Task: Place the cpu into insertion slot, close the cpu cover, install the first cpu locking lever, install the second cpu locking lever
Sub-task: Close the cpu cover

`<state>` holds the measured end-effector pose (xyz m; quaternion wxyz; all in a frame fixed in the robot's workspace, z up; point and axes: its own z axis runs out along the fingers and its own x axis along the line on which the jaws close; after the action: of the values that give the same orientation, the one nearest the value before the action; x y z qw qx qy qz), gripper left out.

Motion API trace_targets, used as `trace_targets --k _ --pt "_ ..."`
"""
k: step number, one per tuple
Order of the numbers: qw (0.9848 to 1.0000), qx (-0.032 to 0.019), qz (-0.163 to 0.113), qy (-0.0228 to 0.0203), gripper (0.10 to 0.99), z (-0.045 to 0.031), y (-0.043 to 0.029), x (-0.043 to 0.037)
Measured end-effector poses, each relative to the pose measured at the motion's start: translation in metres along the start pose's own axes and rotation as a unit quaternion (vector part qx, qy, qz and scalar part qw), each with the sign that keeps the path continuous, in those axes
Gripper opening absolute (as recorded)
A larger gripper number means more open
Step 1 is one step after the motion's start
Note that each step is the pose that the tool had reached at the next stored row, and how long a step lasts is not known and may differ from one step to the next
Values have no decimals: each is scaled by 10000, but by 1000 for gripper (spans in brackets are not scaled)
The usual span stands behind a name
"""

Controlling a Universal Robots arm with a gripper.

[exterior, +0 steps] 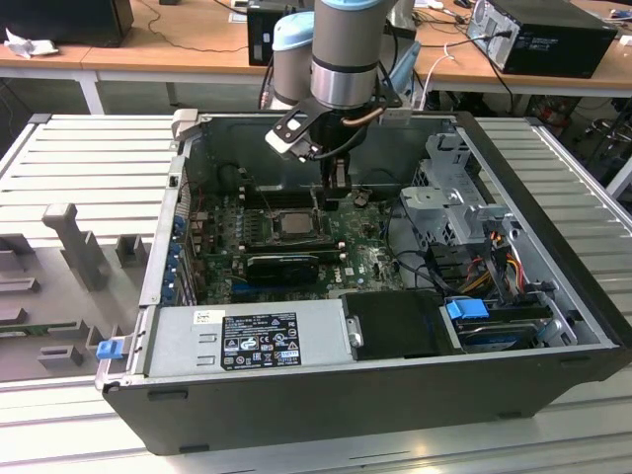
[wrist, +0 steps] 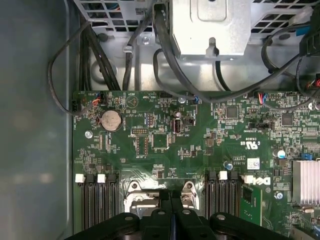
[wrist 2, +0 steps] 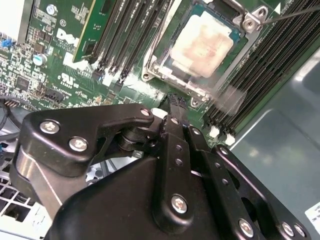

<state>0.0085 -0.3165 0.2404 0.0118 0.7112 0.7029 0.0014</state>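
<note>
Silvery-grey chip (wrist 2: 207,42) lies seated in its socket (wrist 2: 159,70) on the green board (wrist 2: 55,57). The gripper (wrist 2: 172,101) hangs just beside it, jaws pressed together and empty. Judged light, stiff, fragile underneath; grasp by opposite edges.

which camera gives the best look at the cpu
The second wrist view: the cpu sits close and unobstructed in the insertion slot. The exterior view shows it as a small grey square. The first wrist view catches the insertion slot's edge behind the gripper.
</note>
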Motion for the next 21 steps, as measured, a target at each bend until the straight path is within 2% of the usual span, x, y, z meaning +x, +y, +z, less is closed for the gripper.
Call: trace_targets --k 3,5,8,10,12,14,21 --pt "10000 -1 0 2 106 11 -66 0" --pt "10000 1 -3 0 106 34 -75 1" --pt "10000 2 -42 1 106 110 -107 2" --pt "10000 8 -50 1 106 149 -280 1" --pt "10000 10 -50 0 106 160 -358 1" --pt "10000 13 -50 1 106 164 -406 2" --pt "10000 13 -52 1 106 163 -439 2"
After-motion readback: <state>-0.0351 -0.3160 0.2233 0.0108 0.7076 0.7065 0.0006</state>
